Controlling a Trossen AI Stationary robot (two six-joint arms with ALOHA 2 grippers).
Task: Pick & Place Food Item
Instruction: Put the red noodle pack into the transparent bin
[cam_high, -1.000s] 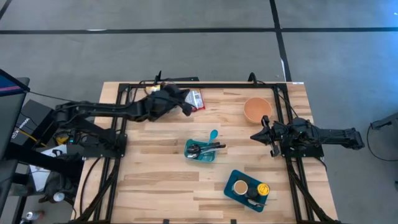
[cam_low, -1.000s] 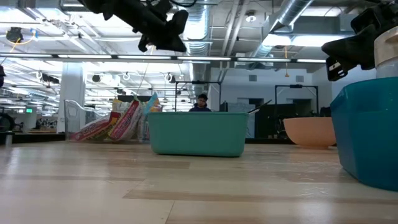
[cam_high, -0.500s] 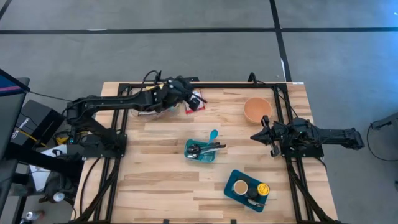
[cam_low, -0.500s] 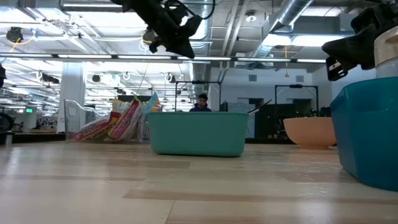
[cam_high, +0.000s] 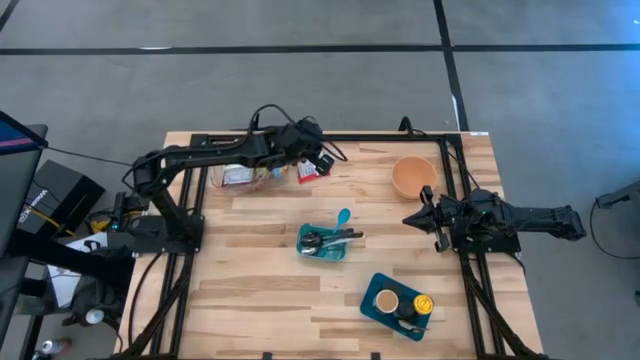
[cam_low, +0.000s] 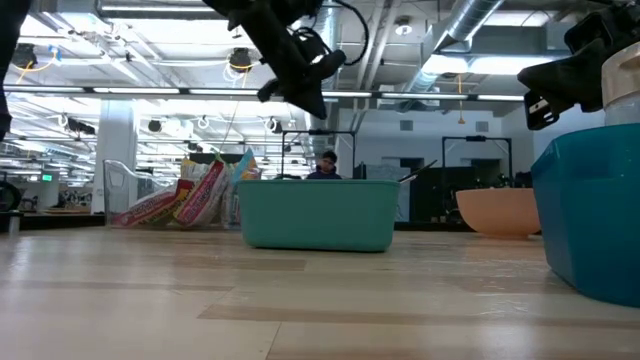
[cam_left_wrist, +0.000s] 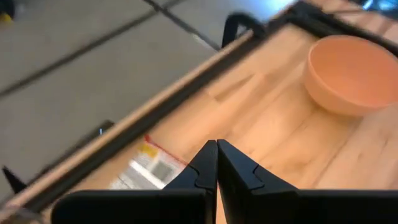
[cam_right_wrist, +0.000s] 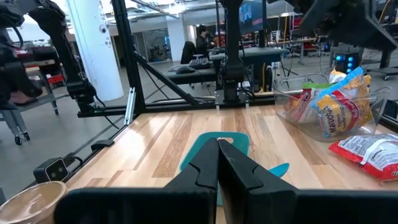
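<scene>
At the far left of the tabletop (cam_high: 270, 290) stands a clear bin of snack packets (cam_high: 240, 176), and just beside it lies one loose red and white snack packet (cam_high: 307, 172). This packet is probably the food item to pick. The left hand (cam_high: 318, 160) hangs in the air above it, with its fingers pressed together and nothing between them. To do this step well, I think the hand must open wide first, then go down straight over the middle of the packet, because a flat bag slips easily from the tips. Further right come the teal tray with utensils (cam_high: 323, 242), the blue plate with a cup (cam_high: 396, 300), and the orange bowl (cam_high: 414, 176). The right hand (cam_high: 424, 217) waits near the right edge, also closed and empty.
</scene>
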